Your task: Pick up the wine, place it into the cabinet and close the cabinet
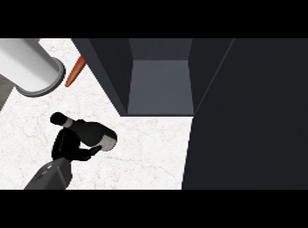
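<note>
Dark grey panels are making up the cabinet [160, 84], the largest thing here, standing open at the far middle of the counter with its door [255, 116] swinging out to the right and filling that whole side. White marbled stone is forming the counter [143, 156], running pale and smooth beneath everything. A white cylinder [22, 64] is lying at the far left, with an orange, carrot-like stick [74, 72] lying just beside it. Near the left, the wine [84, 131], a dark bottle with a pale label, is sitting tilted in the left hand [70, 149], whose black fingers are curling round its body; the neck is pointing to the far left. The right hand is not showing. Glass like this is likely handling as heavy, stiff, slick and breakable, so holding round the thick body, not the thin neck, is looking safest. The cabinet's opening is lying far and right of the bottle, with bare counter between
</note>
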